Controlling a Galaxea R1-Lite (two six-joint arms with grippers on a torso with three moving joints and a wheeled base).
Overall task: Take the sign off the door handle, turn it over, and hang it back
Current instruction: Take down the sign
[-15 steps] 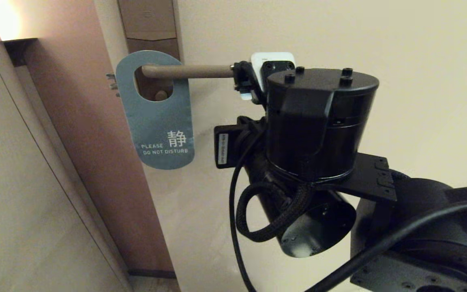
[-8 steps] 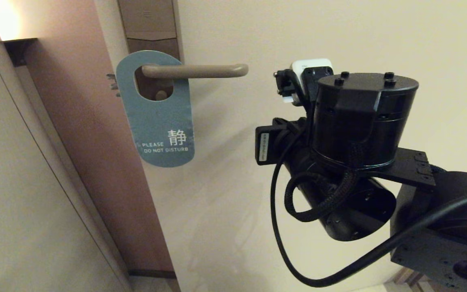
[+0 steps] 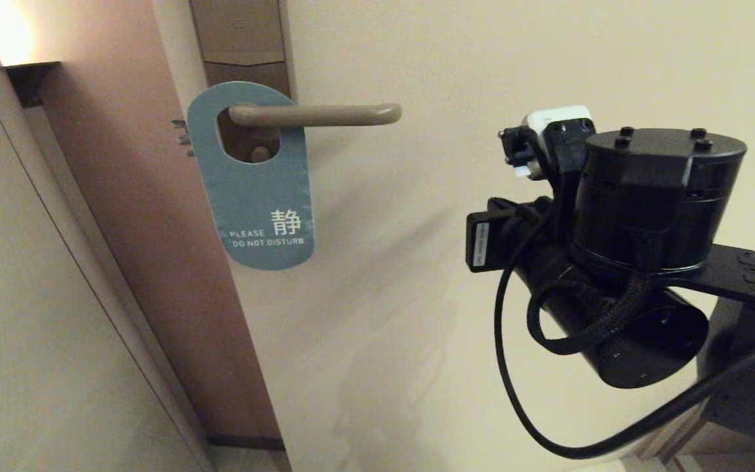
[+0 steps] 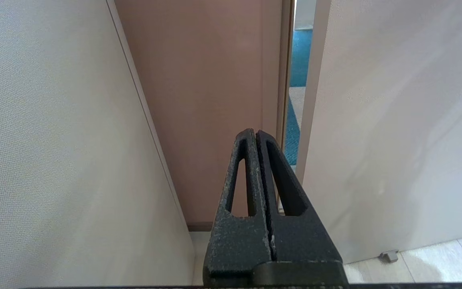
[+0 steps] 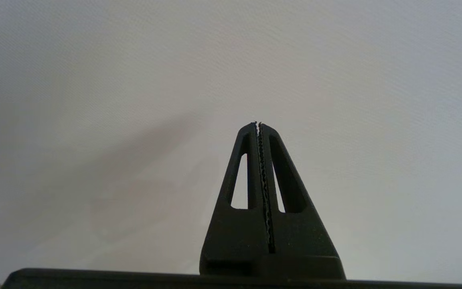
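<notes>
**Blue side out, sign on the lever, both tools closed and empty**

The sign (image 3: pixel 251 180) hangs on the door handle (image 3: pixel 315 115), with the lever passing through its oval hole. Its blue face is turned toward the head camera and reads "PLEASE DO NOT DISTURB" beside a white Chinese character. The card sits at the inner end of the lever, against the brown lock plate (image 3: pixel 241 40), and hangs slightly tilted, its lower end swung a little toward the lever's free tip. The rounded tip of the handle is bare.

The right arm (image 3: pixel 653 203) is raised on the right of the head view, well apart from the handle tip and a little lower than the lever. In the right wrist view, the right tool (image 5: pixel 258 125) has its two fingers pressed together with nothing between them, pointing at the plain pale door face (image 5: pixel 134 80).

The left tool (image 4: pixel 254 133) is likewise closed on nothing. In the left wrist view it is aimed at the gap where the pale door (image 4: pixel 395 120) stands ajar against the brown frame (image 4: pixel 207 100), low down near the floor (image 4: pixel 435 261).
</notes>
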